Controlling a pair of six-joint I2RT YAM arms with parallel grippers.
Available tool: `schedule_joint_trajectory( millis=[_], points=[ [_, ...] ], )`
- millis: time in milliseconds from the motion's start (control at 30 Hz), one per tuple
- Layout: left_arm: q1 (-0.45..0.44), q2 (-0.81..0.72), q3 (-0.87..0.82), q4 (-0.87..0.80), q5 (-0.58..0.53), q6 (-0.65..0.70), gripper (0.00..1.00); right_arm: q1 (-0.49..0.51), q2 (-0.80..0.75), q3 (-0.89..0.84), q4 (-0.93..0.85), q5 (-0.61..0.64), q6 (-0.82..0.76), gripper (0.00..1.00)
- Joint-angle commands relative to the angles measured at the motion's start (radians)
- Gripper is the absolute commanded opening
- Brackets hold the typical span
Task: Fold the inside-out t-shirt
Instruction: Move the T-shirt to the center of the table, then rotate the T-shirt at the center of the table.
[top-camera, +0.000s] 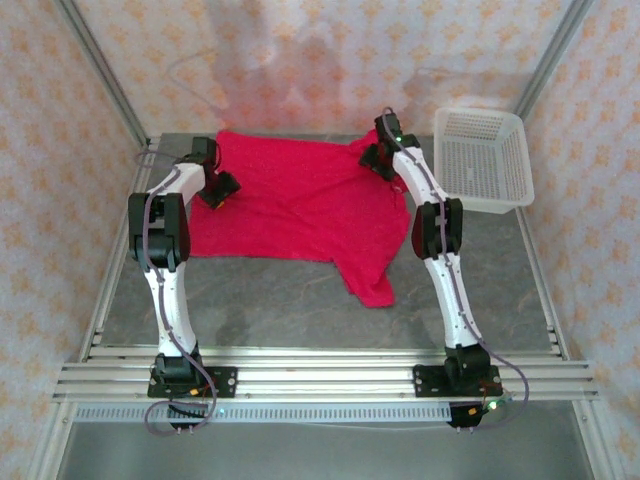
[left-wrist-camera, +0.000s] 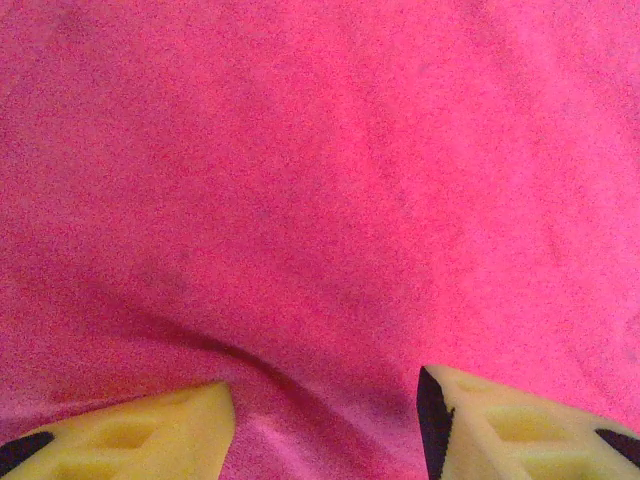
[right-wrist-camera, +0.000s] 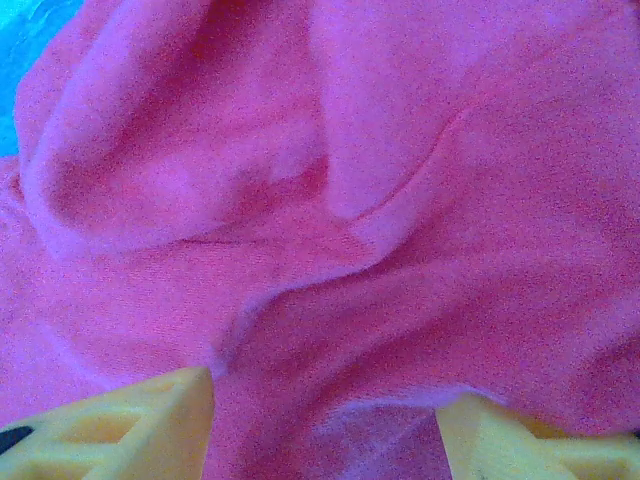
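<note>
The inside-out t-shirt lies spread over the back half of the grey table, one sleeve or corner trailing toward the front right. My left gripper sits low on its left edge. In the left wrist view the yellow fingers stand apart on the red fabric, with a raised crease running between them, so the left gripper is open. My right gripper rests on the shirt's far right corner. In the right wrist view it is open too, over rumpled folds of cloth.
A white mesh basket stands at the back right, just beyond the right arm. Bare grey tabletop stretches in front of the shirt to the rails. Patterned walls close in both sides and the back.
</note>
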Motion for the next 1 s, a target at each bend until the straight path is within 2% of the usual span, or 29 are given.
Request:
schedule_joint_trajectory(
  millis=[0,133,333,400,467,567,633,767,967],
  points=[
    [0.008,0.029,-0.037,-0.040,0.014,0.001,0.55,-0.020,-0.051,0.000,-0.117,-0.020,-0.044,0.63],
    [0.004,-0.104,-0.113,-0.009,0.025,-0.006,0.56,0.002,-0.278,-0.233,-0.077,-0.032,-0.089,0.63],
    [-0.001,-0.405,-0.331,0.003,-0.008,-0.009,0.57,0.059,-0.678,-0.765,0.056,0.018,-0.113,0.63],
    [0.000,-0.496,-0.422,0.006,-0.017,-0.011,0.57,0.093,-0.811,-0.974,0.107,0.015,-0.102,0.58],
    [-0.006,-0.574,-0.522,0.020,-0.009,-0.021,0.57,0.155,-0.938,-1.175,0.173,-0.015,-0.071,0.47],
    [-0.029,-0.651,-0.641,0.037,0.002,-0.023,0.57,0.316,-1.083,-1.393,0.221,0.020,-0.017,0.31],
    [-0.048,-0.685,-0.697,0.045,-0.008,-0.024,0.57,0.432,-1.136,-1.493,0.254,0.058,0.036,0.24],
    [-0.075,-0.718,-0.769,0.069,-0.010,-0.033,0.56,0.652,-1.141,-1.562,0.233,0.244,0.091,0.21],
    [-0.089,-0.727,-0.803,0.076,-0.006,-0.032,0.54,0.796,-1.062,-1.537,0.137,0.456,0.075,0.23]
  ],
)
